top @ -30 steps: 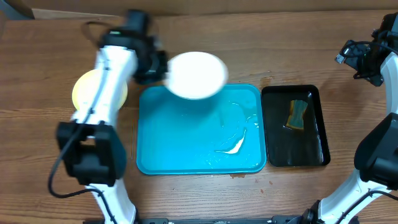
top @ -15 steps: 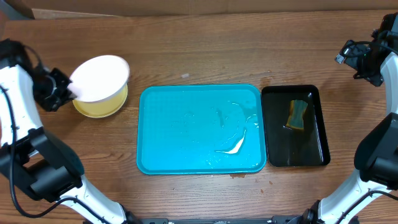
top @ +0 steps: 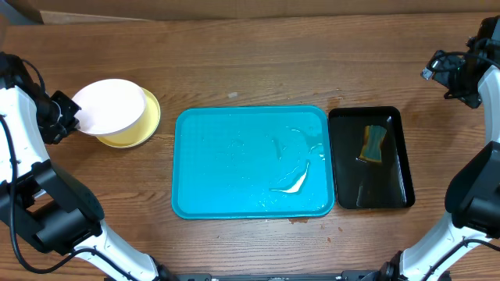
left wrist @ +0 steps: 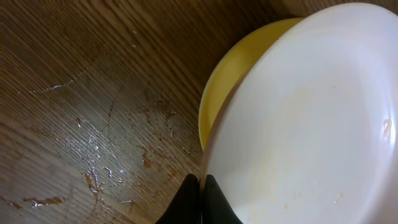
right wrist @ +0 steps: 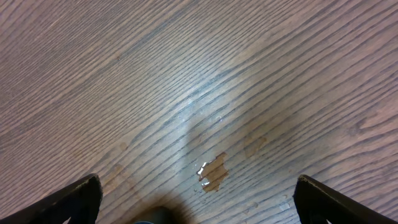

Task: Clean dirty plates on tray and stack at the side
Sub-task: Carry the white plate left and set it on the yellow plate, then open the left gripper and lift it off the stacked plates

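Left end effector [left wrist: 200, 198] gripping tilted white plate [top: 109, 106]

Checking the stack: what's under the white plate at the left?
A yellow plate lies under the white plate, its right rim showing. The rest is covered, so anything else below can't be seen.

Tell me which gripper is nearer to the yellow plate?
Left. The left gripper holds a white plate directly over the yellow plate; the right gripper is across the table, open.
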Controlling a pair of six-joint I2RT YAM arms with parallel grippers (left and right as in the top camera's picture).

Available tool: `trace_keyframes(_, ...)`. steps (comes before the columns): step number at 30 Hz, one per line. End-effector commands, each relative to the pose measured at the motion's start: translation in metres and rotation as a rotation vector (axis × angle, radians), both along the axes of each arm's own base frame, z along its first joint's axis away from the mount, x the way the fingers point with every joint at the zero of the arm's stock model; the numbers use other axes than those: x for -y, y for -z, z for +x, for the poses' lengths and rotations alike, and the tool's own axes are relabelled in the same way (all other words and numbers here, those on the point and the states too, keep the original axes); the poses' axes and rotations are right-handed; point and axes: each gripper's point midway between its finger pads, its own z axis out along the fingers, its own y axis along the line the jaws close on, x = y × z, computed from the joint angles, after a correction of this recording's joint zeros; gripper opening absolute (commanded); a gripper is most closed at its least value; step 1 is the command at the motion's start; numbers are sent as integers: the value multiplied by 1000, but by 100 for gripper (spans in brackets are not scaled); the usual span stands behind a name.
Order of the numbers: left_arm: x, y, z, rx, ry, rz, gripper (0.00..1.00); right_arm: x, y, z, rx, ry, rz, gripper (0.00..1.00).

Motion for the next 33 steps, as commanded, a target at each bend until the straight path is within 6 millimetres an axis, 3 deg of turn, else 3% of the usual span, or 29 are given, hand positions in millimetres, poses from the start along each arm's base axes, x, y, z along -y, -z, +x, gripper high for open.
trace_keyframes(1, -1, 12, -1, -36, 8, 10, 4, 1, -17, 3, 38, -2, -21, 100)
trace_keyframes(15, 8, 48, 12, -82, 35, -17, 4, 1, -17, 3, 38, -2, -21, 100)
trace_keyframes(20, 10, 47, 11, -89, 39, -23, 41, 1, -17, 3, 38, -2, -21, 100)
trace_keyframes(24, 20, 39, 11, -67, 58, -62, 50, 1, -17, 4, 39, -2, -21, 100)
trace_keyframes(28, 58, 13, 20, 56, 205, -212, 50, 1, -17, 4, 39, -2, -21, 100)
trace_keyframes(33, 131, -35, 14, 220, 480, -460, 50, 1, -16, 3, 38, -2, -21, 100)
